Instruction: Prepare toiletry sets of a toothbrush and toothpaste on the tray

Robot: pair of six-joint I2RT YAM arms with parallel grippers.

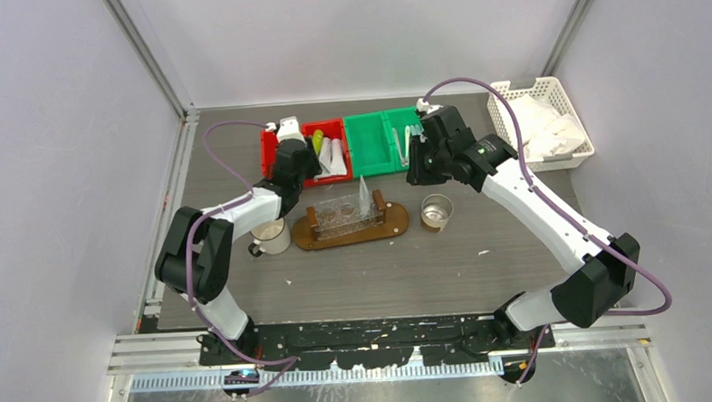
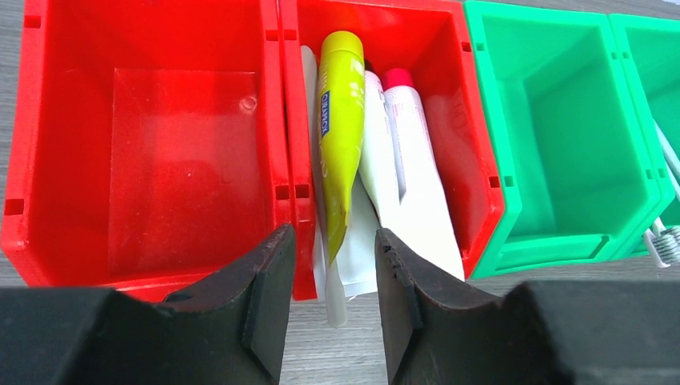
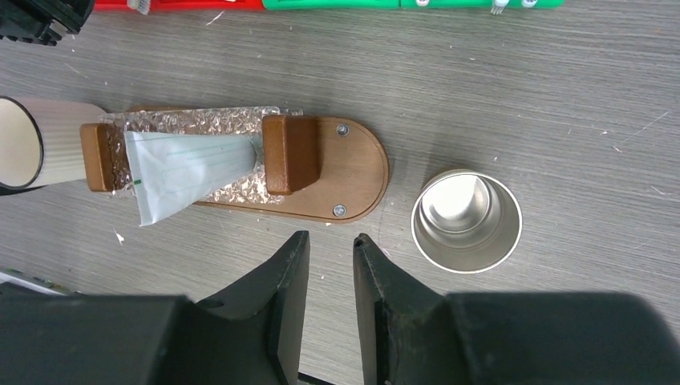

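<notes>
A yellow-green tube (image 2: 338, 120) and whitish tubes (image 2: 405, 160) lie in the right red bin (image 2: 473, 152). My left gripper (image 2: 333, 237) is open and empty, hanging just in front of that bin, with the tubes' flat ends between its fingertips' line; it also shows from above (image 1: 295, 172). One whitish tube (image 3: 188, 172) stands on the wooden tray (image 3: 353, 168), seen from above too (image 1: 363, 193). Pale toothbrushes (image 1: 402, 135) lie in the right green bin (image 1: 404, 149). My right gripper (image 3: 329, 241) is open and empty above the table beside the tray.
A metal cup (image 3: 465, 220) stands right of the tray and a white mug (image 3: 32, 144) left of it. The left red bin (image 2: 152, 152) and the left green bin (image 2: 561, 136) hold nothing. A white basket with cloth (image 1: 541, 125) sits at the back right.
</notes>
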